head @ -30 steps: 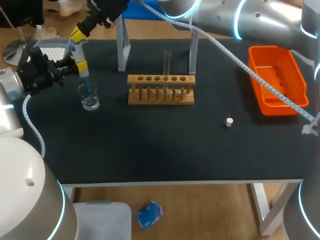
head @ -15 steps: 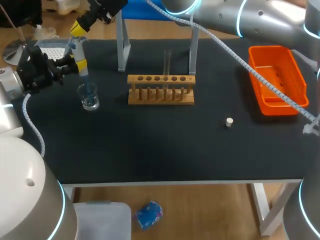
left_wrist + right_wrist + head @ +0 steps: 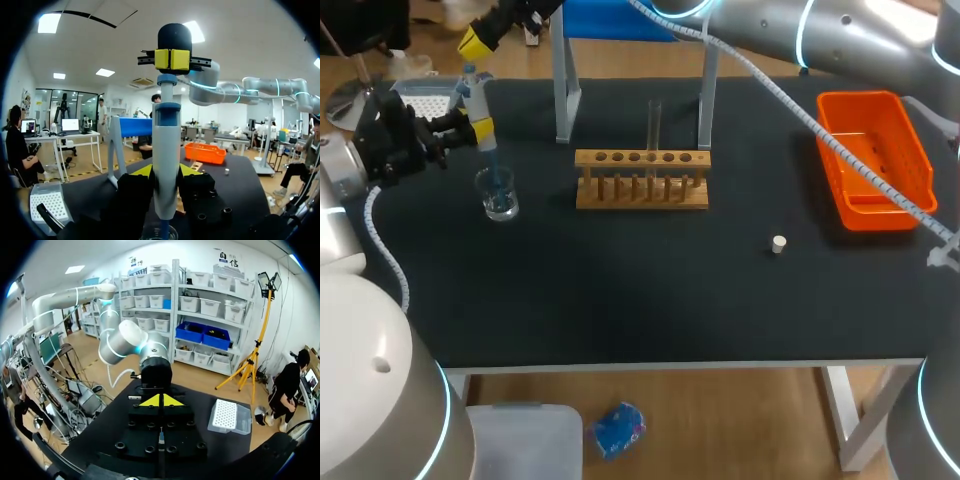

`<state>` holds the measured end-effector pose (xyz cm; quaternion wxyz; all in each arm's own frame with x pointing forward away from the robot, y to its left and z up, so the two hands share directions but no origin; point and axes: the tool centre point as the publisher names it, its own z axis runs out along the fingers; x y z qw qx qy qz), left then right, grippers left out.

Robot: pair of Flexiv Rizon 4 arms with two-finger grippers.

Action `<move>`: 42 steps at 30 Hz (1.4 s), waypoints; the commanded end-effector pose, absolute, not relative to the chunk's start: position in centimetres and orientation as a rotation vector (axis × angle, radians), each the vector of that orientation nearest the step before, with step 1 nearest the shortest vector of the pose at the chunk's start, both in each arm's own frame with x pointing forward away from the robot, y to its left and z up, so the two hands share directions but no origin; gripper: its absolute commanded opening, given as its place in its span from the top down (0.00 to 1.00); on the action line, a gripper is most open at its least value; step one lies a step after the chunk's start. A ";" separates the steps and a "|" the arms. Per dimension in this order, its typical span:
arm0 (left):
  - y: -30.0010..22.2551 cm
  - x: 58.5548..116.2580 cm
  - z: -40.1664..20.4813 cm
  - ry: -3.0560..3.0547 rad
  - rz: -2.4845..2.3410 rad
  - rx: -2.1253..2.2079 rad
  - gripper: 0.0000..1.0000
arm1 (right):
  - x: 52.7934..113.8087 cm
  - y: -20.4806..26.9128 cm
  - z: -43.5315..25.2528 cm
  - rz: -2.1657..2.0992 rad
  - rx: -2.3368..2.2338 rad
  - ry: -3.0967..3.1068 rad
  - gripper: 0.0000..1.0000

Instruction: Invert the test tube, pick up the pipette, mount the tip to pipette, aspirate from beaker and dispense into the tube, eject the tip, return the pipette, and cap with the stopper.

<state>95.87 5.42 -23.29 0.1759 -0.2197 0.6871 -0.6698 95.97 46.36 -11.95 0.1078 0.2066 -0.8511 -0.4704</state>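
The left gripper was closed on the pipette, its fingers clamping the barrel from both sides and holding it upright. That stance put the mounted tip straight down into the glass beaker, which stood on the counter just beside the tip box.

The right arm had reached across from its own side. The right gripper hung directly over the pipette's plunger with its yellow tips pressed together and nothing between them. Joined like that they made a single blunt pusher, which suits working the plunger. From overhead a small gap showed between the tips and the plunger. In the left wrist view the two looked almost touching, so contact could not be settled.

I judged this to be the aspirating step, with the tip in the beaker and the dispensing not yet done.

The test tube stood upright in the wooden rack, mouth up and uncapped, near the middle of the counter and well apart from the beaker. The stopper lay by itself on the counter toward the orange bin, which probably waited for the ejected tip.

The carry to the tube would call for keeping the pipette vertical, since tilting could lose liquid.
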 end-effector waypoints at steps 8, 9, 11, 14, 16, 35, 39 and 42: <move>5.4 95.8 -23.2 1.946 -1.896 -0.624 1.00 | 94.1 40.4 -12.1 -1.428 0.551 -2.560 0.00; 5.4 95.8 -23.2 1.946 -1.896 -0.624 1.00 | 94.0 39.7 -12.2 -1.433 0.560 -2.565 0.00; 5.4 95.8 -23.2 1.946 -1.896 -0.624 1.00 | 93.9 38.1 -12.3 -1.448 0.560 -2.581 0.00; 5.4 95.8 -23.2 1.946 -1.896 -0.624 1.00 | 94.0 35.9 -12.4 -1.464 0.549 -2.607 0.00; 5.4 95.8 -23.2 1.946 -1.896 -0.624 1.00 | 94.1 34.5 -12.6 -1.462 0.541 -2.624 0.00; 5.4 95.8 -23.2 1.946 -1.896 -0.624 1.00 | 94.6 21.8 -15.2 -1.508 0.430 -2.647 0.00; 5.4 95.8 -23.2 1.946 -1.896 -0.624 1.00 | 94.3 20.0 -15.8 -1.506 0.402 -2.653 0.00; 5.4 95.8 -23.2 1.946 -1.896 -0.624 1.00 | 94.2 19.0 -16.6 -1.518 0.384 -2.650 0.00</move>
